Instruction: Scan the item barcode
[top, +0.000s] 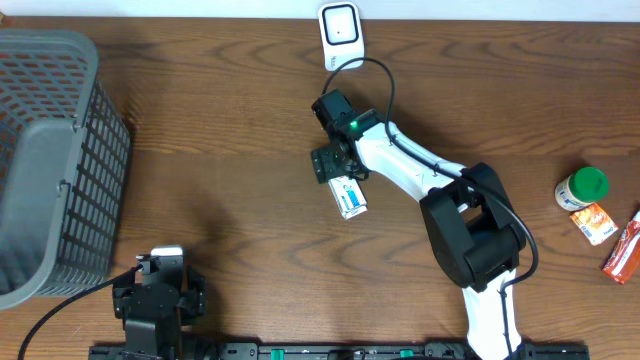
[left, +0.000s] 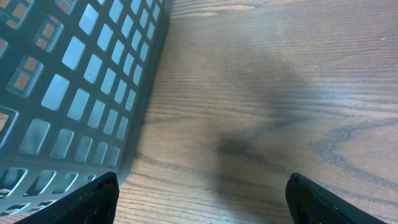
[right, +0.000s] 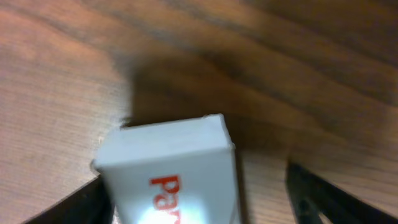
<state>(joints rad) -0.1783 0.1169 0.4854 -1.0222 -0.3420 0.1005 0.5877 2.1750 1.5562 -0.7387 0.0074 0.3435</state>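
The item is a small white box (top: 349, 196) with red lettering and a blue patch, lying on the wooden table near the middle. My right gripper (top: 340, 178) reaches down over its far end. In the right wrist view the box (right: 168, 168) sits between the fingers of the right gripper (right: 199, 205). The left finger is against the box. The right finger (right: 317, 196) stands apart from it with bare wood between. The white barcode scanner (top: 340, 30) stands at the table's far edge. My left gripper (top: 158, 275) rests open at the near left, and the left wrist view shows the left gripper (left: 205, 208) holding nothing.
A grey mesh basket (top: 50, 160) fills the left side, and its wall (left: 81, 93) is close to my left gripper. At the right lie a green-lidded bottle (top: 583, 187), an orange packet (top: 594, 222) and a red packet (top: 622, 250). A black cable runs by my right arm.
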